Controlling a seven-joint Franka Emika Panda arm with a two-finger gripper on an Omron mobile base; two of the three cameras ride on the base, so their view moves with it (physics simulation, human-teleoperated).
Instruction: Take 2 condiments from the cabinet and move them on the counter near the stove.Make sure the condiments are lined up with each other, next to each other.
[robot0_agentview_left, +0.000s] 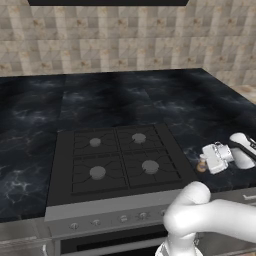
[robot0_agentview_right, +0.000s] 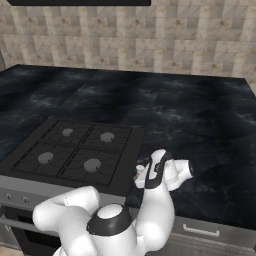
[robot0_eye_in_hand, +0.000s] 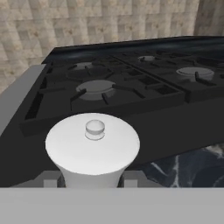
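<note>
While the pincer (robot0_agentview_left: 206, 164) is clamped shut on a small orange-brown bottle with a white cap (robot0_eye_in_hand: 92, 146), the bottle sits low over the glossy black marble-look surface (robot0_agentview_right: 210, 130), just beside the right edge of the dark grey four-burner stove (robot0_agentview_left: 117, 157). Placing looks in hand; next, I judge, it should settle the bottle upright and let go.

Orange-brown bottle (robot0_agentview_left: 202, 165) with white cap (robot0_eye_in_hand: 92, 144): stands low on counter (robot0_agentview_left: 30, 110) just right of stove (robot0_agentview_left: 120, 160), near its front right corner; mostly hidden behind robot hand in base views. Hand view: cap round, domed, small knob on top, close up, between finger tips.

Counter: glossy black marble-look, faint white veining, wraps around cooktop.

Stove: dark grey, four burners, grates, knob row on front edge.
</note>
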